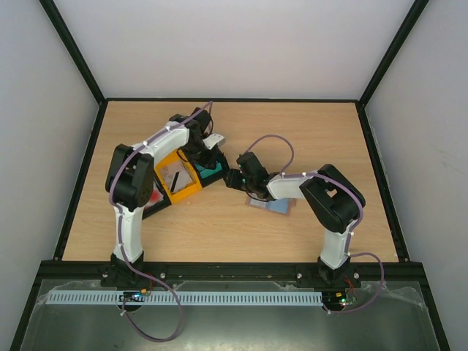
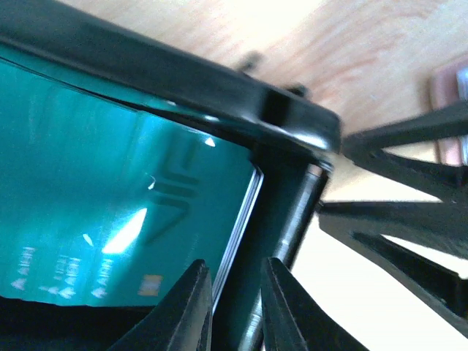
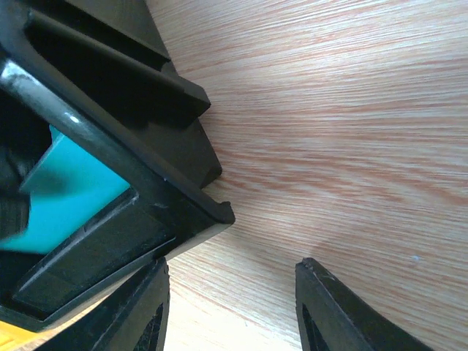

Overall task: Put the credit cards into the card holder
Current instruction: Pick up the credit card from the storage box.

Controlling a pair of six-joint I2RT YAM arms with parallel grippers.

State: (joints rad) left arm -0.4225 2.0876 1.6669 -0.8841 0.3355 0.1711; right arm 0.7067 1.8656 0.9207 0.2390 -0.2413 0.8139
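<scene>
A stack of teal credit cards (image 2: 110, 190) lies in a black tray (image 2: 219, 88), also seen from above as teal credit cards (image 1: 211, 173). My left gripper (image 2: 234, 292) reaches down into that tray; its jaws stand a narrow gap apart at the stack's right edge, the left finger over the edge, with nothing clearly pinched. My right gripper (image 3: 230, 270) hangs open over bare wood, its left finger beside the black tray's corner (image 3: 212, 212). From above the right gripper (image 1: 235, 178) is just right of the tray. The brown card holder (image 1: 272, 205) lies under the right forearm.
A yellow tray (image 1: 180, 180) sits left of the black tray, and another dark tray with something red (image 1: 154, 197) lies under the left arm. The right gripper's black fingers (image 2: 409, 183) crowd the left wrist view. Black frame rails edge the table.
</scene>
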